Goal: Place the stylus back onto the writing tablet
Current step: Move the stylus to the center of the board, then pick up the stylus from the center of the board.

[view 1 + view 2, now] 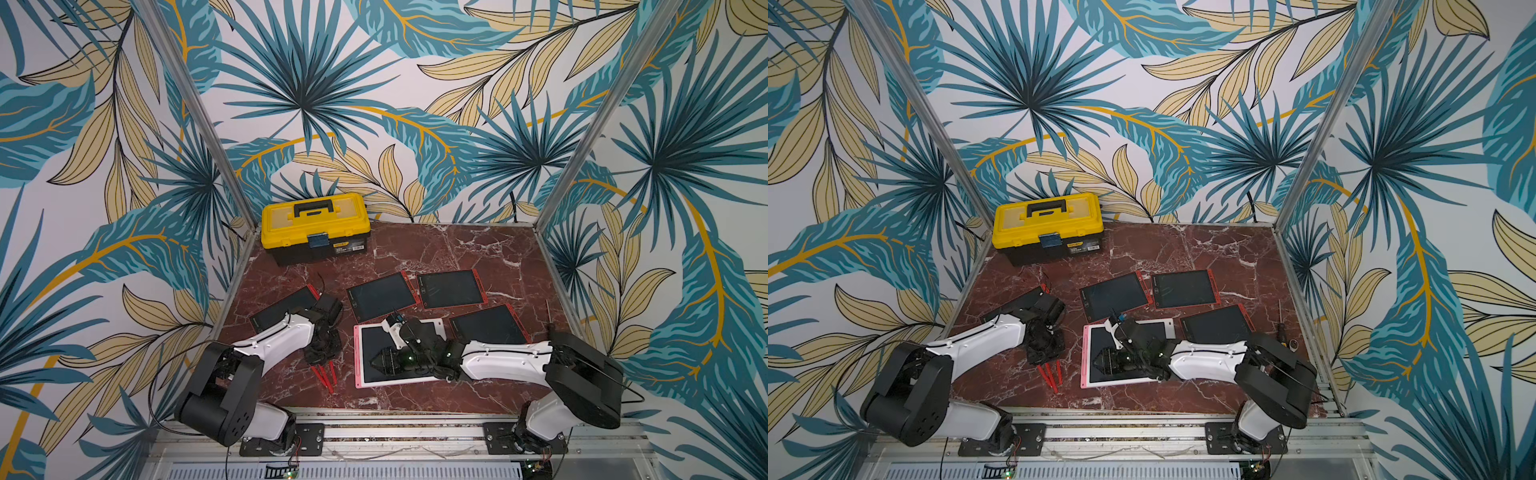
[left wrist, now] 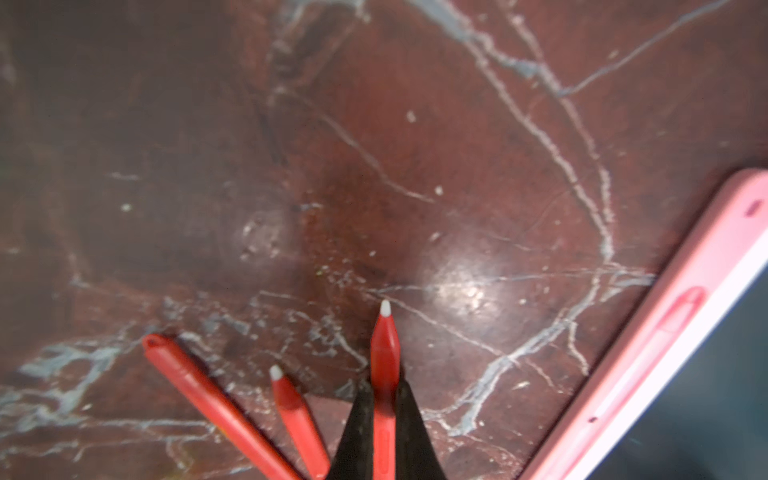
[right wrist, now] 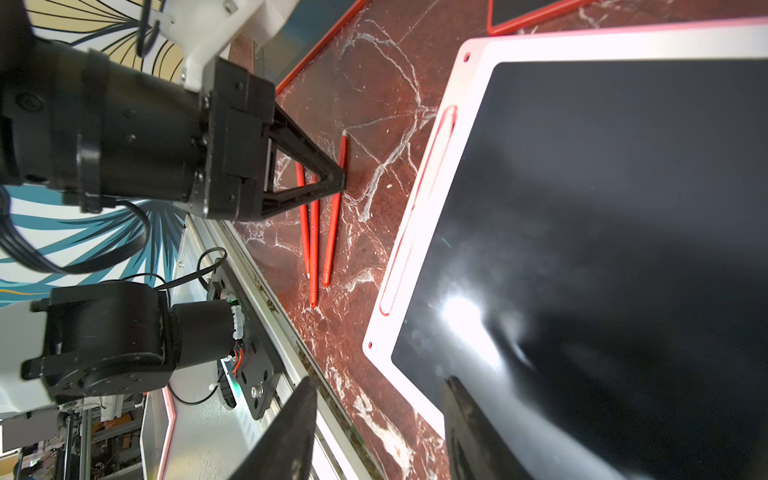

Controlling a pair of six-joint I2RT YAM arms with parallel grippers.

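Pinches, with the left gripper [image 2: 384, 388], a slim red plastic stylus [image 2: 384, 345], black wedge-shaped fingers [image 2: 361, 419] pressed tight on both flanks just behind the tapered white nib. Points nib-first away from the front rail [image 1: 395, 432], long axis roughly alongside the edge of the pink-rimmed, dark-screened writing tablet [image 2: 665, 332] near by, low over the glossy, white-veined red marble table [image 2: 415, 145], two other styluses [image 3: 312, 257] fanned close on the far flank. Hangs spread and empty above the tablet's near part: right gripper [image 3: 380, 380].
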